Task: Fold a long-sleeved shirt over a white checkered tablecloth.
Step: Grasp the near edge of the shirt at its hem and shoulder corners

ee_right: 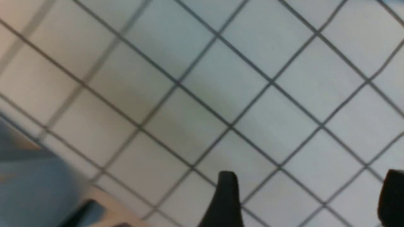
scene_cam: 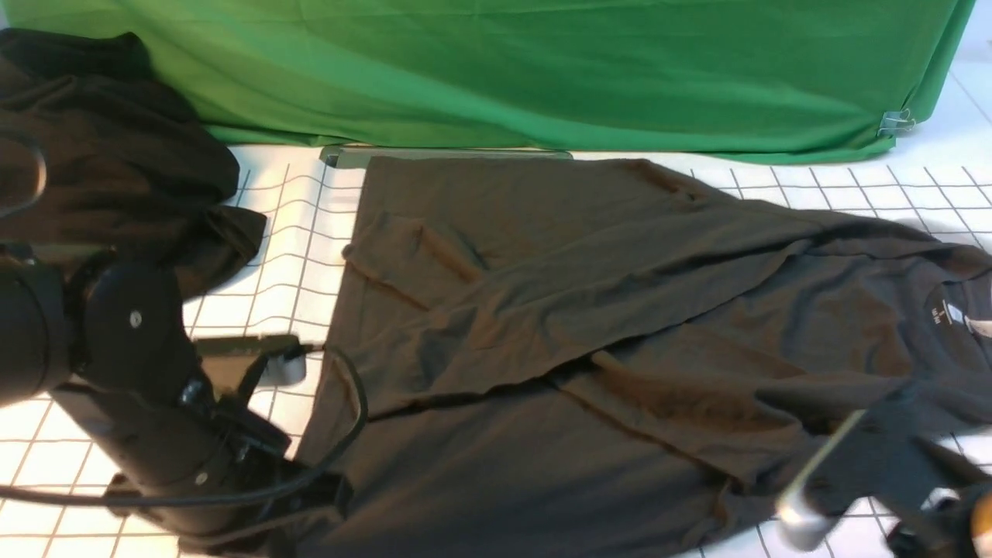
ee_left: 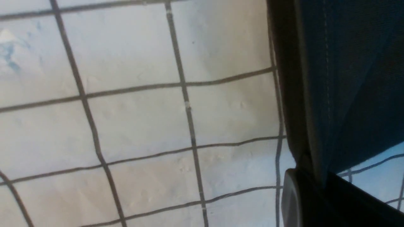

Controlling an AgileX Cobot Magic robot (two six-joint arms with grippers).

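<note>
The long-sleeved shirt (scene_cam: 589,341) lies spread wide on the white checkered tablecloth (scene_cam: 287,232), its collar with white size print at the right (scene_cam: 957,314). Part of it is folded over the middle. My left gripper (ee_left: 318,179) is shut on the shirt's edge (ee_left: 347,78) at its near left corner, low under the left arm (scene_cam: 178,434); the fabric rises taut from the jaws. At the near right my right gripper (ee_right: 309,198) stands wide open over bare tablecloth (ee_right: 221,94), with nothing between its fingers. In the front view it (scene_cam: 876,480) is blurred, beside the shirt's near right edge.
A deeper black garment (scene_cam: 116,155) lies heaped at the far left. The green backdrop cloth (scene_cam: 542,70) hangs along the back, held by a metal clip (scene_cam: 897,122) at the right. A grey bar (scene_cam: 442,155) lies at the shirt's far edge.
</note>
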